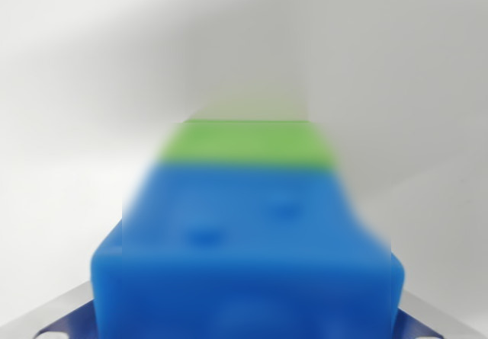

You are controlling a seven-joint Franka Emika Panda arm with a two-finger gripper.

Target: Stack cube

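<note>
At the wrist view's lower left corner, a metal part of the claw showed as a grey strip with two pale holes, running up to the left flank of the blue cube. Its fingertips were only partly visible, so whether the claw was open, closed or gripping could not be told. Directly ahead of the claw, the blue cube filled the lower middle of the view, heavily blurred, with two darker dimples on its upper face. Beyond it, touching its far edge, sat a green cube, partly hidden by the blue one; whether blue rested on green or merely before it could not be determined. Behind both lay the white desk. At the lower right corner, a matching grey metal strip appeared beside the blue cube.
</note>
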